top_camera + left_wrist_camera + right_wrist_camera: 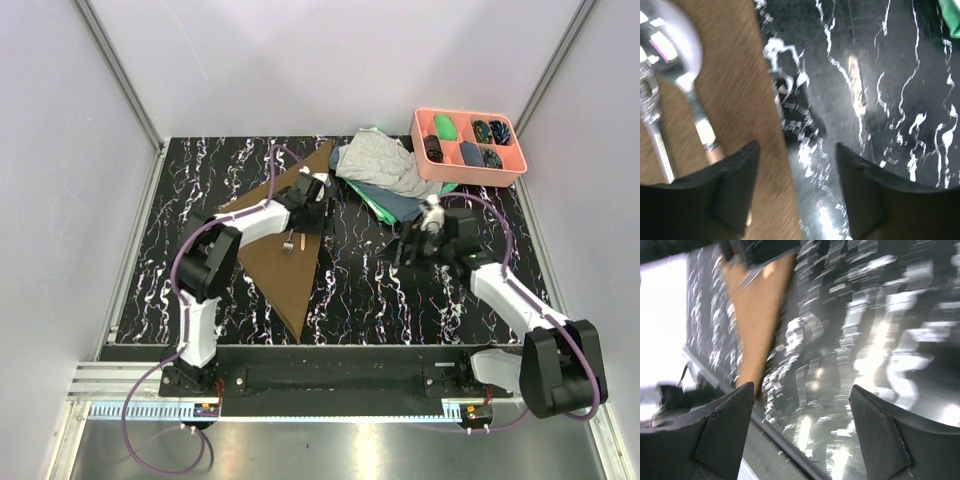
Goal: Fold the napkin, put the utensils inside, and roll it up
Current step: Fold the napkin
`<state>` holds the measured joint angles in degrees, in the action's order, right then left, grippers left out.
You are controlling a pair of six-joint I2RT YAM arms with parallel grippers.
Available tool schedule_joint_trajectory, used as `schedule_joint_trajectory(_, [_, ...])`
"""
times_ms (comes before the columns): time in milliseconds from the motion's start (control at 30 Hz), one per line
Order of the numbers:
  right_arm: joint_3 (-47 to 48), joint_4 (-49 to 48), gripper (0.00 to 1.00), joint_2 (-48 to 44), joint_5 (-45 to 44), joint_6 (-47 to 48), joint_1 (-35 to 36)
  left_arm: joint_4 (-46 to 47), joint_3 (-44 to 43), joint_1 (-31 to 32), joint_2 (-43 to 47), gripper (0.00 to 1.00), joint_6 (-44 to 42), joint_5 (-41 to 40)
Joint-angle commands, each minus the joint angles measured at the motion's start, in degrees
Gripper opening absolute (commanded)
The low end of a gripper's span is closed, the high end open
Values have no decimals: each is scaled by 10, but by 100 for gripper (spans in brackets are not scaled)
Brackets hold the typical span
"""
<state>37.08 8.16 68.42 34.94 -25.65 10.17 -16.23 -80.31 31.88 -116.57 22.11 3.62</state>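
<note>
Left of centre on the black, white-veined bench (360, 290): plain brown soft-cloth napkin (285, 275), lying flat as a triangle, judged already folded. Hovering over its upper right edge: left arm's black fingers (730, 195), spread apart, nothing between them. Resting on the brown cloth just beside those fingers: small silver metal spoon (675, 55) and small silver metal fork (288, 243), so at least 2 utensils judged placed. Thin orange-handled piece not told apart with certainty. Further right, over bare bench and well apart from the napkin: right arm's black fingers (725, 430), spread wide, holding nothing. Left to do: the rolling, with no roll begun.
</note>
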Motion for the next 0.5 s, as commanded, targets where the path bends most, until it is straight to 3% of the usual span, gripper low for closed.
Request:
schedule_joint_trajectory(0, [-31, -102, 82, 15, -23, -91, 104, 43, 55, -12, 134, 77, -1, -18])
schedule_joint_trajectory(133, [-30, -166, 81, 72, -58, -145, 234, 74, 174, -43, 232, 81, 14, -11])
schedule_joint_trajectory(267, [-24, -241, 76, 157, -52, -194, 289, 113, 278, -85, 330, 81, 41, -4])
schedule_joint_trajectory(467, [31, -273, 72, 259, -59, -224, 374, 129, 386, -106, 447, 84, 59, -34])
